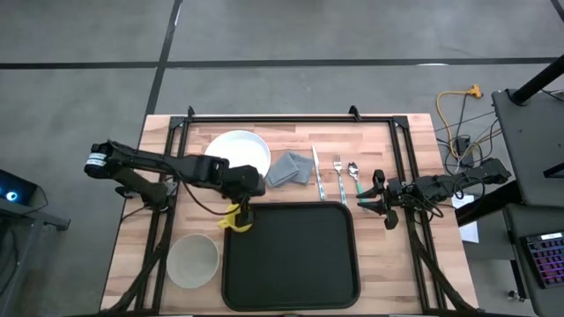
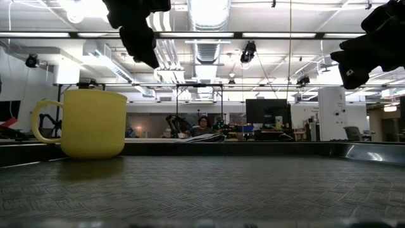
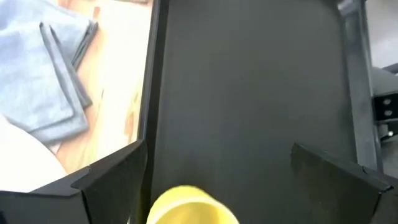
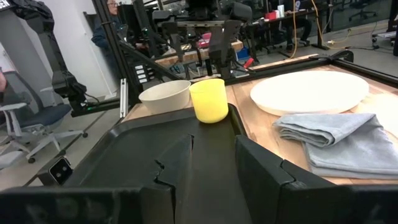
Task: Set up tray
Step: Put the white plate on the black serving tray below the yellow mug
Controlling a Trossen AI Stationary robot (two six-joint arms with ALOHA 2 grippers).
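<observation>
Our tray (image 1: 291, 255) lies at the counter's (image 1: 388, 264) near edge, a yellow mug (image 1: 234, 220) standing in its corner. Our left hand (image 1: 249, 187) hangs released above the mug. Our right hand (image 1: 374, 195), part-closed, grasps nothing; it is still beside the cutlery (image 1: 337, 176), pointing nearly sideways.

Left gripper (image 1: 236, 214) fingers spread wide, right gripper (image 1: 371, 193) seemingly part-open

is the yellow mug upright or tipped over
Upright. The mug stands on its base in the tray's corner, mouth up, handle out to the side; the open left gripper sits above it.
</observation>
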